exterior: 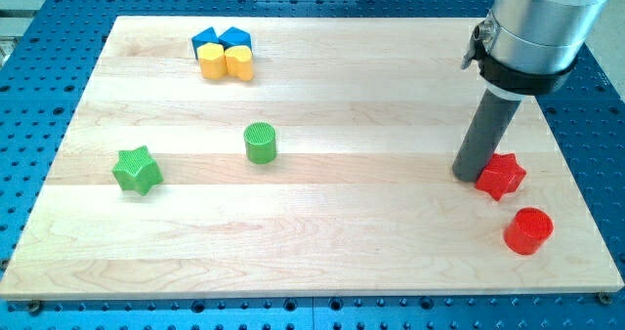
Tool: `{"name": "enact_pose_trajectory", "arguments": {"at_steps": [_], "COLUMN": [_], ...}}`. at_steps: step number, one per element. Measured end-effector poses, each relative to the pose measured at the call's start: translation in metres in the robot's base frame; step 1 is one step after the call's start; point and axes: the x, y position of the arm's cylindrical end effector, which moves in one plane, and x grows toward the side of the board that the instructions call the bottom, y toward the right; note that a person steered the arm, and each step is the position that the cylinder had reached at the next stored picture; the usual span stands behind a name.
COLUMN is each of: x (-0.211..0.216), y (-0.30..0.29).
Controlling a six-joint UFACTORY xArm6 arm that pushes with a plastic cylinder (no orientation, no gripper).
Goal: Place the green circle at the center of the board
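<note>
The green circle (261, 143) stands on the wooden board (322, 242), left of the board's middle. My tip (468, 175) rests on the board at the view's right, far to the right of the green circle. It sits right beside the left edge of the red star (501, 176); I cannot tell if it touches it.
A green star (137, 170) lies at the view's left. A red circle (528, 230) lies at the lower right. At the top left, two blue blocks (222, 41) and two yellow blocks (227, 62) sit clustered together. The arm's grey body (542, 22) looms at the top right.
</note>
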Motion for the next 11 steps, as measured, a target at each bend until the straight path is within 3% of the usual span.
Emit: {"name": "enact_pose_trajectory", "arguments": {"at_steps": [3, 5, 6, 8, 9, 10, 11], "x": [0.019, 0.081, 0.035, -0.039, -0.05, -0.051, -0.053], "y": [0.006, -0.215, -0.267, -0.25, -0.178, -0.144, -0.164]}}
